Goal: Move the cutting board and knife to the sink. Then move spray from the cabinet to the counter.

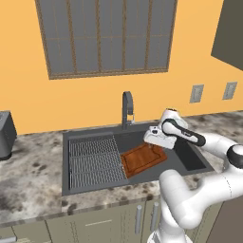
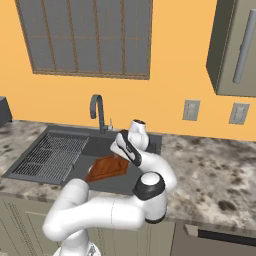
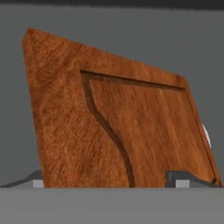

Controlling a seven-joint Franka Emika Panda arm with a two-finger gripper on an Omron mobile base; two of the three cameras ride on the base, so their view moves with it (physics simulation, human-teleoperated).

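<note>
Dark fingertips (image 3: pixel 39 179) of the gripper (image 3: pixel 109 183) stand wide apart at either side of the cutting board (image 3: pixel 131 131), gripping nothing. Whether they touch the board cannot be told. The cutting board (image 1: pixel 142 159) lies tilted in the sink (image 1: pixel 90 137), just beside the drain rack (image 1: pixel 95 161), directly below the gripper (image 1: pixel 154 137). The faucet (image 1: pixel 127 108) stands behind.

Brightness: even, flat rendered light — the orange wall (image 1: pixel 28 104) glows uniformly.
Shadows: soft and faint; the sink (image 1: pixel 190 156) basin reads darkest.
Glare: none on the counter (image 2: pixel 220 170).
Sharpness: base views slightly soft; hand view blurs the cutting board (image 3: pixel 122 131) grain — very close.
Distortion: none evident at edges.
</note>
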